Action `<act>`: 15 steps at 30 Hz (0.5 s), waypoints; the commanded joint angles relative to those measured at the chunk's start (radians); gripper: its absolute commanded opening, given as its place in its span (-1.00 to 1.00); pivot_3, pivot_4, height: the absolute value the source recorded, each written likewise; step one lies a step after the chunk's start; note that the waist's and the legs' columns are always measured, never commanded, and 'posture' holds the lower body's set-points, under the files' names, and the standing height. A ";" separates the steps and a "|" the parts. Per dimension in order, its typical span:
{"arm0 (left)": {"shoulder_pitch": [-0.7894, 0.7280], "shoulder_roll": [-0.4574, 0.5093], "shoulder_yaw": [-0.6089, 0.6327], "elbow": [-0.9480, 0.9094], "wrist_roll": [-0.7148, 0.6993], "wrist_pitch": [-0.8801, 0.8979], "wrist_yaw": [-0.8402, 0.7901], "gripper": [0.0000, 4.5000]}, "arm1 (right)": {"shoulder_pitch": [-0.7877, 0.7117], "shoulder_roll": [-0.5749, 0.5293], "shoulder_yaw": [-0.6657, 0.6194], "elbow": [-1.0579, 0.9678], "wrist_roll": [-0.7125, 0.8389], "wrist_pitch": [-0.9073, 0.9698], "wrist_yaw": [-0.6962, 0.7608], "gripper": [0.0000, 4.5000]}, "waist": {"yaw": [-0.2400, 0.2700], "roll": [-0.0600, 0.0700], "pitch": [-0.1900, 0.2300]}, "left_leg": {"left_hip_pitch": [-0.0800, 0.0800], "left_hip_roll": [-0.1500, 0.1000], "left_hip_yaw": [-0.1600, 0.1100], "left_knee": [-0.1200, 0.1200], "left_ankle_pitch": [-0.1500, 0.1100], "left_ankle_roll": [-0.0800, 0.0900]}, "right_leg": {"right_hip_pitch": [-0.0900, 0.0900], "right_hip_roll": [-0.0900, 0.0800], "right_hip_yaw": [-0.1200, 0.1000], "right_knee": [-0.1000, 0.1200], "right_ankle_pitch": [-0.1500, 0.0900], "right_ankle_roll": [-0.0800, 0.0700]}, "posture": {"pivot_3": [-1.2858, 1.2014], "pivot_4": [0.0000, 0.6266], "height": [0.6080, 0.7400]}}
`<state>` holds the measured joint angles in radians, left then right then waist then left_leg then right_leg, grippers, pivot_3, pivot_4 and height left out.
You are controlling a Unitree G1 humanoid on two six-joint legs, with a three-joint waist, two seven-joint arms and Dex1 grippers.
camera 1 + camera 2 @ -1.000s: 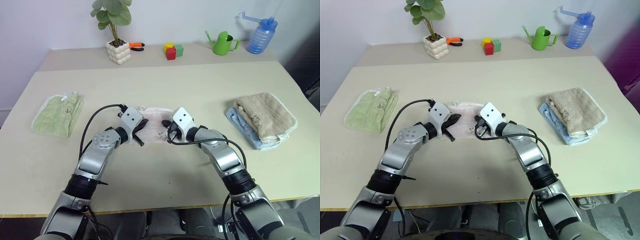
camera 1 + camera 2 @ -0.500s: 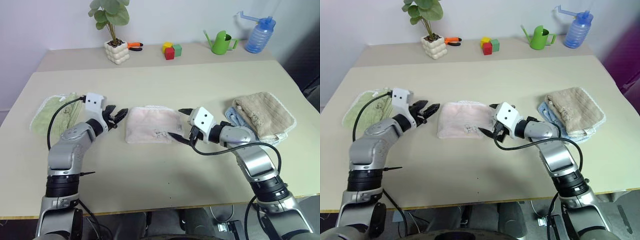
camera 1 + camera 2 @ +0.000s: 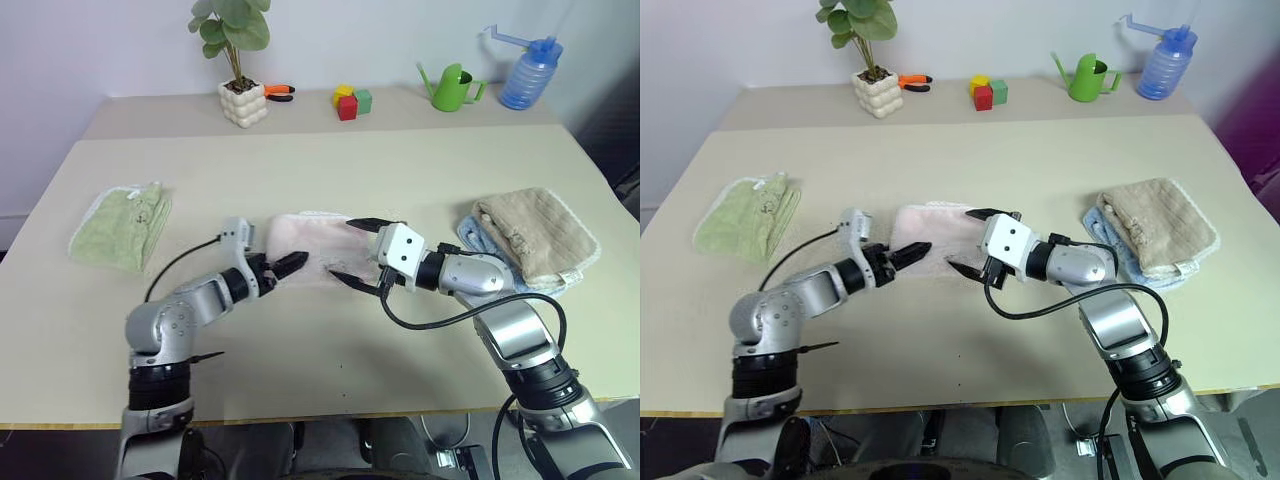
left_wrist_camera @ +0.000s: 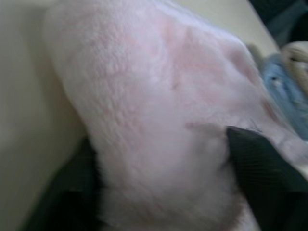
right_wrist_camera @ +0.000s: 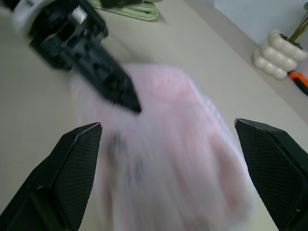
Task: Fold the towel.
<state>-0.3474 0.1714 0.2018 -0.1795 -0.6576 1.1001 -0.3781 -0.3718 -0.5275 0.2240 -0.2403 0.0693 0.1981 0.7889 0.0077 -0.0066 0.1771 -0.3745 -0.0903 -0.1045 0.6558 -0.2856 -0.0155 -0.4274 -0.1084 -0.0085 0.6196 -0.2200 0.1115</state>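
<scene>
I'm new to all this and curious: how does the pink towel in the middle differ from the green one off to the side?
The pink towel lies at the table's middle between the robot's two hands; the green towel lies alone near the left edge. The pink one is a broader, puffier bundle; the green one lies flatter, narrower and at an angle. Both are soft cloths, folded, with pale edging.

Bare bench (image 3: 330,340) lies open in front of me and beyond the pink towel (image 3: 310,240). My left gripper (image 3: 285,266) and right gripper (image 3: 355,250) crowd its sides; green towel (image 3: 120,225) and beige towel (image 3: 530,232) flank farther out.
</scene>
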 commanded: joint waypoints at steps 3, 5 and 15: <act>-0.007 -0.019 0.017 -0.013 -0.034 -0.013 0.023 -0.74 | -0.012 -0.006 -0.038 -0.035 -0.001 -0.020 -0.018 1.00 | 0.002 0.000 0.000 | 0.000 0.000 0.000 0.000 0.000 0.000 | 0.000 0.000 0.000 0.000 0.000 0.000 | 0.03 -0.52 0.88; -0.015 -0.028 0.031 -0.010 -0.036 -0.037 0.027 -0.99 | -0.008 -0.007 -0.040 -0.045 0.000 -0.017 -0.018 1.00 | 0.003 0.000 0.000 | 0.000 0.000 0.000 0.000 0.000 0.000 | 0.000 0.000 0.000 0.000 0.000 0.000 | 0.03 -0.52 0.88; -0.256 0.001 0.363 0.104 -0.025 -0.467 0.243 -0.99 | -0.013 0.001 -0.053 -0.034 0.007 -0.024 -0.029 1.00 | 0.002 -0.001 0.001 | -0.001 0.001 0.000 0.002 0.000 0.000 | 0.000 0.001 0.000 0.000 0.000 0.000 | 0.03 -0.52 0.88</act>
<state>-0.5641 0.1409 0.4804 -0.0691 -0.6840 0.7411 -0.1871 -0.3718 -0.5294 0.1982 -0.2427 0.0631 0.1969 0.7671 0.0094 -0.0078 0.1778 -0.3755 -0.0892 -0.1046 0.6579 -0.2856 -0.0159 -0.4278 -0.1070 -0.0085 0.6194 -0.2198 0.1112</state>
